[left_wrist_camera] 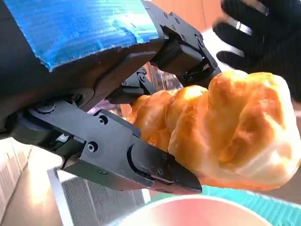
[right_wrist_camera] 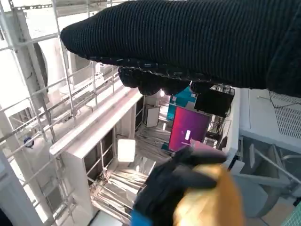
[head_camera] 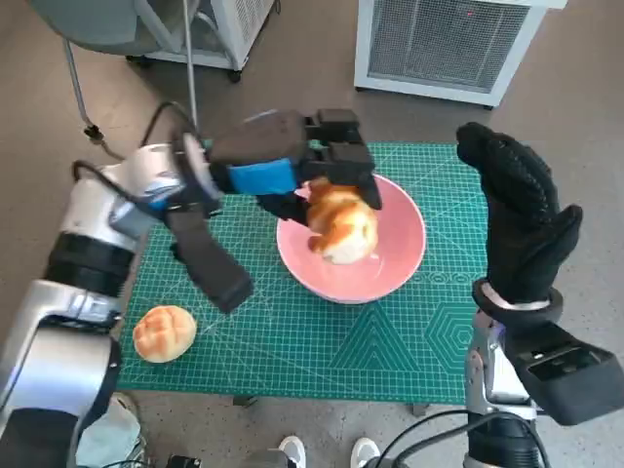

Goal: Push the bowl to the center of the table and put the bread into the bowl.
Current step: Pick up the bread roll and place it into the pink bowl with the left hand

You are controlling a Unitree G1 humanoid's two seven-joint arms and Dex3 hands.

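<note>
Over the middle of the green gridded cutting mat (head_camera: 292, 341) that covers the tabletop, the left hand (head_camera: 292, 166), black with blue tape across its back, holds a golden-brown twisted bread loaf (head_camera: 341, 226) above a shallow pink bowl (head_camera: 400, 263). The loaf hangs over the bowl's left half, near its rim; from the head view it is not clear whether the bread touches the inside of the bowl. In the left wrist view the black fingers (left_wrist_camera: 141, 162) clamp the glossy loaf (left_wrist_camera: 225, 132) from opposite sides, with the pink rim of the bowl (left_wrist_camera: 197, 212) just beneath it. The bowl sits about midway between the mat's left and right edges, somewhat nearer the far edge than the near one.

The right hand (head_camera: 517, 214), in its black knitted glove, is raised over the right edge of the mat, well apart from the bowl, with its fingers stretched out and holding nothing. The right wrist view shows the glove (right_wrist_camera: 188, 42) as a dark band and, blurred, the other hand with the loaf (right_wrist_camera: 207, 197).

A round golden bun (head_camera: 164, 332) lies on the mat near its near-left corner, apart from the bowl and both hands. Beyond the far edge stands a white grilled appliance (head_camera: 439, 44).
</note>
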